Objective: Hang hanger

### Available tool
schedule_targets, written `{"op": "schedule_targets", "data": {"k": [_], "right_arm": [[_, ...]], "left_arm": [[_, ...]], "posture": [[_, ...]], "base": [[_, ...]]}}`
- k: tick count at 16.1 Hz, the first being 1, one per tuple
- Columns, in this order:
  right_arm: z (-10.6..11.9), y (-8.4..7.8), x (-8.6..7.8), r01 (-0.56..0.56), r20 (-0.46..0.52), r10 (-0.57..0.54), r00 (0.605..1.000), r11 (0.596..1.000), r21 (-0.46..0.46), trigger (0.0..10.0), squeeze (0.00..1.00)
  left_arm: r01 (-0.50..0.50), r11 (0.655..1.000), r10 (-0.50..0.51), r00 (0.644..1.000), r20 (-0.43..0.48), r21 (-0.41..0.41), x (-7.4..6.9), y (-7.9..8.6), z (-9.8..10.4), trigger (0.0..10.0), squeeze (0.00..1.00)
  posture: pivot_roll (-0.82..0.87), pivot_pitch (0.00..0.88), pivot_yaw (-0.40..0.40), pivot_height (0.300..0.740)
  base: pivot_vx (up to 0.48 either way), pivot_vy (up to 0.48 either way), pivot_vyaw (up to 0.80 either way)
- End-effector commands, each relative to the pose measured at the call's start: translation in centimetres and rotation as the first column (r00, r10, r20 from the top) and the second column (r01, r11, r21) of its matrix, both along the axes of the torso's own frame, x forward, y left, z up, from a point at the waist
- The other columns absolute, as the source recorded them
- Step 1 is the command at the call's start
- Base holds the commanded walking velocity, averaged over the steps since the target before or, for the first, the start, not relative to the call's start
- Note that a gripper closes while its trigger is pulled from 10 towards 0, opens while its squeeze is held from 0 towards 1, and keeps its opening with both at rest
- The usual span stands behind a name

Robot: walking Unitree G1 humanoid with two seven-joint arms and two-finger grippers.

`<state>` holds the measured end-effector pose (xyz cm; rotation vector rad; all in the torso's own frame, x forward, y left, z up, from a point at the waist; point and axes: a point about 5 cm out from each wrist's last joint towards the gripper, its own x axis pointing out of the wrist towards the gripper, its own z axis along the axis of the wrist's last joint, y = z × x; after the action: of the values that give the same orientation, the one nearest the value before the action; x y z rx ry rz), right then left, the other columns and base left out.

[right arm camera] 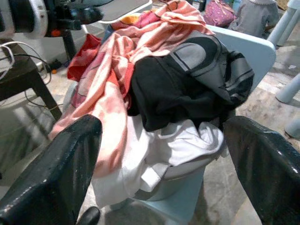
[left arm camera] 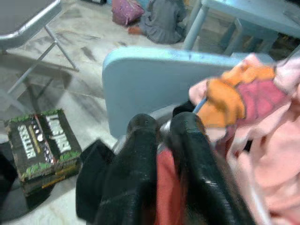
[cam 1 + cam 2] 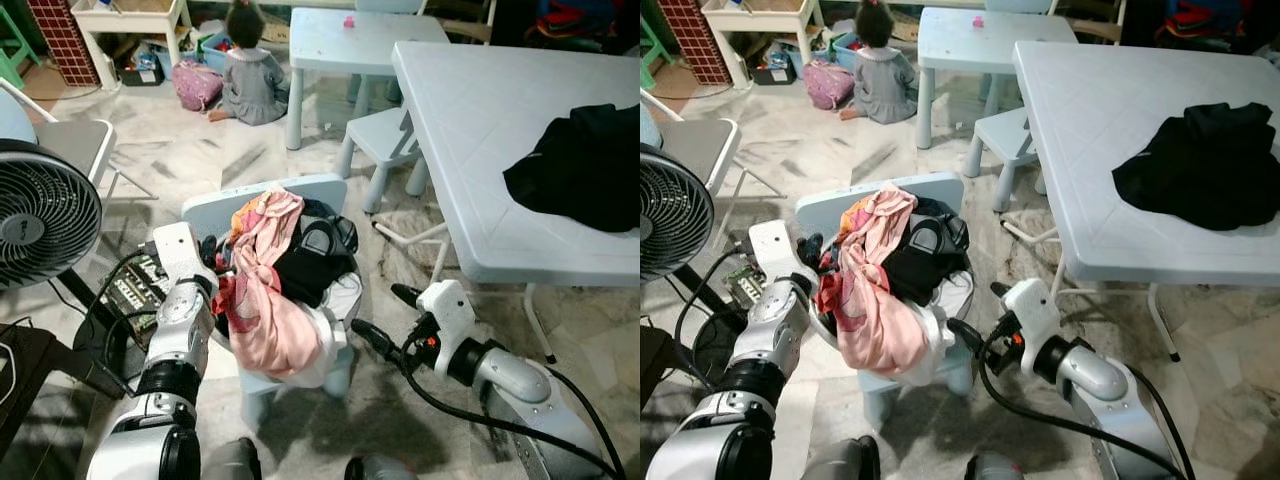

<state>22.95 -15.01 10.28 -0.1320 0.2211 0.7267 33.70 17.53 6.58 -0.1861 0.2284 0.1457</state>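
Pink and black clothes [image 3: 265,300] buried most of the hanger. A thin blue rod [image 2: 200,104] just beyond the left gripper [image 2: 165,125], its fingers pressed together, was probably it: light, stiff, likely to snag, best held near the hook. The right gripper [image 3: 378,310] gaped wide, facing the pile.

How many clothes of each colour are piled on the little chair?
Pink garment: 1
Black garment: 1
White garment: 1
Red garment: 1
Total: 4 visible; more may be hidden underneath.
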Motion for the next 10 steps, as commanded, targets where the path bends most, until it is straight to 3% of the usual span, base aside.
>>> {"op": "schedule_targets", "data": {"k": [1,2,3,4,7,10], "right_arm": [[0.0,-0.4,0.2,0.015,0.01,-0.015,1.0,1.0,-0.013,10.0,0.0],[0.1,-0.4,0.3,0.019,0.015,-0.019,1.0,1.0,-0.014,10.0,0.0],[0.1,-0.4,0.3,0.022,0.022,-0.022,1.0,1.0,-0.017,10.0,0.0],[0.1,-0.4,0.3,0.025,0.026,-0.024,0.999,0.999,-0.021,10.0,0.0],[-0.1,-0.7,-0.1,0.042,0.041,-0.041,0.998,0.998,-0.039,10.0,0.0],[0.0,-0.9,-0.1,0.053,0.053,-0.05,0.997,0.998,-0.045,10.0,0.0]], "left_arm": [[0.023,1.0,-0.023,0.999,-0.029,-0.008,0.1,-0.3,-0.2,0.0,0.0],[0.039,0.999,-0.039,0.997,-0.064,0.005,0.1,-0.5,-0.6,0.0,0.0],[0.057,0.998,-0.058,0.996,-0.074,-0.016,0.0,-0.8,-0.8,10.0,0.0],[0.068,0.997,-0.07,0.996,-0.055,-0.042,0.1,-1.0,-0.6,10.0,1.0],[0.107,0.992,-0.109,0.993,-0.037,-0.063,0.1,-1.7,-0.2,10.0,1.0],[0.142,0.987,-0.148,0.986,-0.077,-0.077,-0.4,-1.7,-0.7,10.0,1.0]], "posture": [[-0.1,0.068,-0.03,0.74],[-0.1,0.068,-0.03,0.74],[-0.11,0.065,-0.027,0.74],[-0.11,0.066,-0.027,0.74],[-0.11,0.078,-0.032,0.74],[-0.11,0.088,-0.038,0.74]], "base": [[0.0,0.0,0.0],[0.0,0.0,0.0],[0.0,0.0,0.0],[0.0,0.0,0.0],[0.0,0.0,0.0],[0.0,0.0,0.0]]}}
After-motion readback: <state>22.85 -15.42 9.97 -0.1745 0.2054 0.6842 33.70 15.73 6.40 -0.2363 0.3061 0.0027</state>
